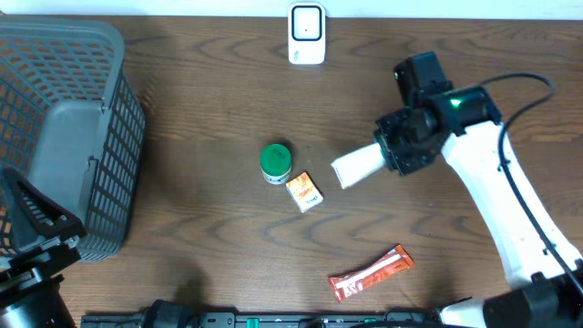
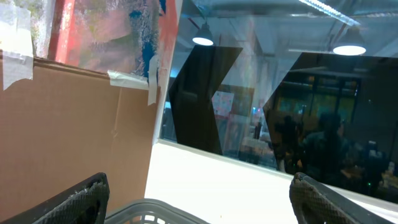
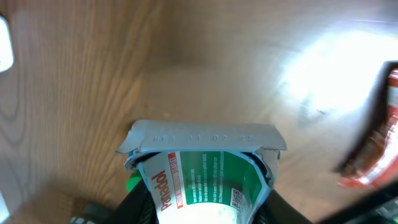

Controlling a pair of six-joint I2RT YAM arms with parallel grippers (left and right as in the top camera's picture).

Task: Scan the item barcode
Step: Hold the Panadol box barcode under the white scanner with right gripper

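Grey basket (image 1: 118, 155) far left. Right gripper (image 1: 387, 155) clamps a white-and-green tube (image 1: 357, 165), centre-right; left gripper (image 2: 199, 190) gapes. Green-lidded jar (image 1: 275, 162), orange packet (image 1: 304, 192) mid-frame.

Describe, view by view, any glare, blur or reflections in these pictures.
Overhead: even light, sharp, the table free of glare. Left wrist: bright lamps show in the dark window. Right wrist: a white glare patch washes out the table upper right; the red wrapper is blurred, the tube sharp.

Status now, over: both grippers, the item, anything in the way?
Left gripper open, empty, by basket. Right gripper shut on tube. Scanner at far edge; nothing between it and tube.
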